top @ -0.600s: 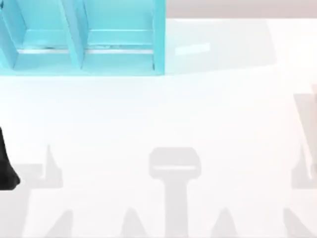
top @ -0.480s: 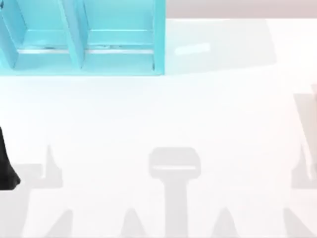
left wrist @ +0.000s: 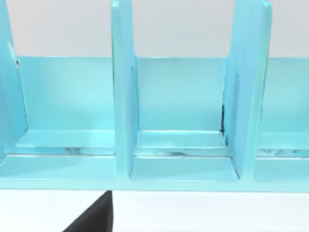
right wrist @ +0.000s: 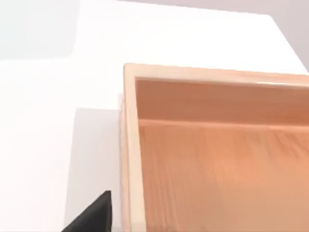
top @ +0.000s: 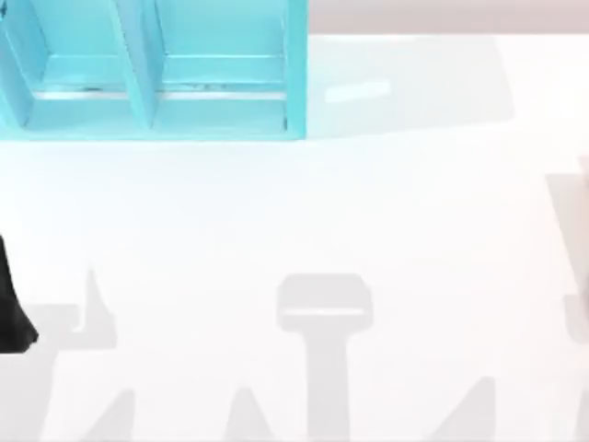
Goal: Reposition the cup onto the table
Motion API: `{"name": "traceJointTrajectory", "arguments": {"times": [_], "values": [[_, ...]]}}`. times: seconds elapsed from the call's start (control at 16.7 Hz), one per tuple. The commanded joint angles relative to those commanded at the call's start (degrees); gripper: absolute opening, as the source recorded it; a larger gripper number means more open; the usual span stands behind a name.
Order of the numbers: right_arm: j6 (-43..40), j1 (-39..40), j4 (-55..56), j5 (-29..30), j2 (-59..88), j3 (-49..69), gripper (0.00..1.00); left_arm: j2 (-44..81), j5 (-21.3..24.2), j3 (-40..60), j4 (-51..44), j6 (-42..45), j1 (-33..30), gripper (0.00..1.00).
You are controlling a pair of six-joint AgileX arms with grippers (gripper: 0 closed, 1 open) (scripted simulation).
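Left pincer (top: 14,318) (table's (top: 304,212) left edge)

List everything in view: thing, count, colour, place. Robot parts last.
table: one, white, spanning the top view.
shelf unit: one, turquoise, with upright dividers, top view's upper left; the left wrist view faces its compartments.
wooden box: one, light wood, open-topped, on the table in the right wrist view.
left arm: one, black, at the top view's left edge.
left gripper: a black part in the left wrist view.
right gripper: a black part beside the wooden box.
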Motion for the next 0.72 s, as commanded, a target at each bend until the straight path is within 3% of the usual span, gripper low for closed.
{"name": "traceJointTrajectory", "arguments": {"times": [0.72], "values": [[-23.19, -23.47, -42.7, -0.06, 52.23, 42.41, 1.0, 0.0, 0.0, 0.0, 0.0, 0.0, 0.0, 1.0]]}}
